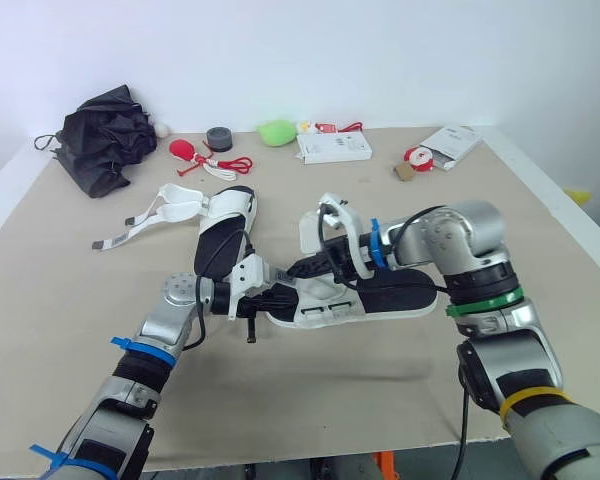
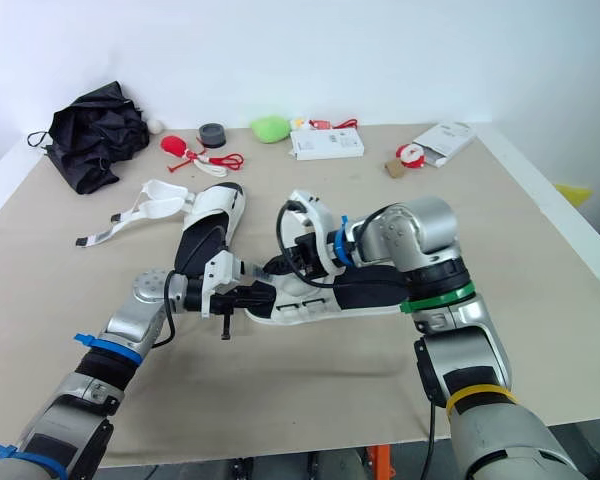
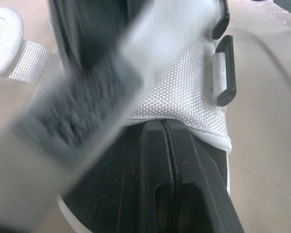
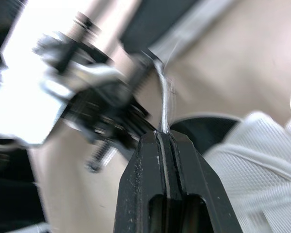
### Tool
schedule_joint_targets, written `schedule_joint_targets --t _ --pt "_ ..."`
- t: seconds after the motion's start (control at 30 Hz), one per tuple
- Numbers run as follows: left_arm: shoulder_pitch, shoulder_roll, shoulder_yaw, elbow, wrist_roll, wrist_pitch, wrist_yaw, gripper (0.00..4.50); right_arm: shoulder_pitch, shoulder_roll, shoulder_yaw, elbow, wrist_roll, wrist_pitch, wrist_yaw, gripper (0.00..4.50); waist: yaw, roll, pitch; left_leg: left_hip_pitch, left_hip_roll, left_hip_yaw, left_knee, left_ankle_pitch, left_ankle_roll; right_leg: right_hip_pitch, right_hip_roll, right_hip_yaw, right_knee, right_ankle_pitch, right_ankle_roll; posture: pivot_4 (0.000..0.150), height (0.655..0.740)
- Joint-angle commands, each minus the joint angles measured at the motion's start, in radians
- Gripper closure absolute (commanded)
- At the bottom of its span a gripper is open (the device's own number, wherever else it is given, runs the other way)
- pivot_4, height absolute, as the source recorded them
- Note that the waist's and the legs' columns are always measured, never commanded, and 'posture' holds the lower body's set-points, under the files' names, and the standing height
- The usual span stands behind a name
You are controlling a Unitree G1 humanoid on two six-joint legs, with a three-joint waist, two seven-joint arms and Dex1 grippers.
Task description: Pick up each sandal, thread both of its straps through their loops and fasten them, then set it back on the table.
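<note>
A white sandal with a black insole (image 1: 390,295) lies mid-table, held between both arms. My left gripper (image 1: 280,298) is shut on its near-left end; in the left wrist view the fingertips (image 3: 165,127) are pinched on the edge of the white mesh upper (image 3: 184,87), with a blurred strap (image 3: 82,102) crossing in front. My right gripper (image 1: 305,268) is over the sandal's front and, in the right wrist view (image 4: 164,138), is shut on a thin white strap (image 4: 164,104) seen edge-on. A second sandal (image 1: 230,215) lies behind, its open straps (image 1: 155,212) trailing left.
Along the back of the table lie a black folded umbrella (image 1: 105,135), red items (image 1: 185,150), a grey tape roll (image 1: 219,136), a green object (image 1: 276,131), a white box (image 1: 333,147) and a white packet (image 1: 450,143). The table's near edge (image 1: 280,462) is close to my arms.
</note>
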Motion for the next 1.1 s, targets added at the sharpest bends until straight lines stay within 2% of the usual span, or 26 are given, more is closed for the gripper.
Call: schedule_joint_targets --t 0.03,0.2,0.37,0.47,0.57,0.73,0.9,1.1 --pt "0.040 0.010 -0.058 0.068 0.052 0.029 -0.011 4.50 0.040 -0.023 -0.063 -0.152 0.012 -0.108 0.022 4.47 -0.001 0.000 0.000 0.000 0.000 0.000 0.000 0.000 0.000 0.000 0.000 0.000 0.000 -0.001 0.002 0.150 0.7400" --pt "0.038 0.009 -0.061 0.074 0.053 0.028 -0.018 4.50 0.283 -0.078 -0.144 -0.401 -0.064 -0.358 -0.008 4.47 0.003 0.000 0.000 0.000 0.000 -0.002 0.000 -0.001 0.000 0.001 0.000 -0.002 -0.001 -0.002 0.003 0.150 0.7400" --pt "0.031 0.012 -0.061 0.084 0.052 0.026 -0.030 4.50 0.432 -0.039 -0.185 -0.518 -0.143 -0.645 -0.025 4.47 -0.001 0.001 0.000 0.001 -0.002 0.001 0.000 -0.002 0.001 0.001 -0.001 0.001 -0.001 -0.003 0.006 0.150 0.7400" --pt "0.022 0.016 -0.068 0.092 0.055 0.024 -0.045 4.50 0.537 -0.047 -0.113 -0.554 -0.319 -0.953 0.005 4.47 0.000 -0.001 -0.001 0.002 -0.001 0.000 0.000 -0.002 0.002 0.002 0.000 0.000 -0.001 -0.003 0.006 0.150 0.7400" --pt "0.004 0.018 -0.066 0.106 0.056 0.023 -0.053 4.50 0.617 -0.143 0.009 -0.517 -0.590 -1.437 0.108 4.47 0.000 0.000 0.000 0.001 -0.002 0.000 0.000 -0.002 0.001 0.001 -0.001 0.000 -0.001 -0.005 0.007 0.150 0.7400" --pt "-0.011 0.016 -0.064 0.127 0.058 0.015 -0.060 4.50 0.636 -0.231 0.038 -0.349 -0.730 -1.922 0.162 4.47 -0.001 -0.001 0.000 0.002 -0.003 0.001 0.000 -0.004 0.002 0.002 0.000 0.000 -0.001 -0.005 0.009 0.150 0.7400" --pt "-0.009 0.015 -0.064 0.129 0.058 0.013 -0.060 4.50 0.605 -0.264 0.060 -0.217 -0.795 -2.207 0.162 4.47 0.000 -0.001 0.001 0.003 -0.002 0.002 0.001 -0.004 0.002 0.003 0.000 0.000 -0.001 -0.007 0.006 0.150 0.7400" --pt "-0.008 0.017 -0.061 0.129 0.057 0.012 -0.058 4.50 0.626 -0.360 0.113 -0.140 -0.831 -2.394 0.187 4.47 0.000 -0.001 0.001 0.003 -0.002 0.001 0.001 -0.004 0.002 0.003 0.000 0.001 -0.001 -0.008 0.004 0.150 0.7400"
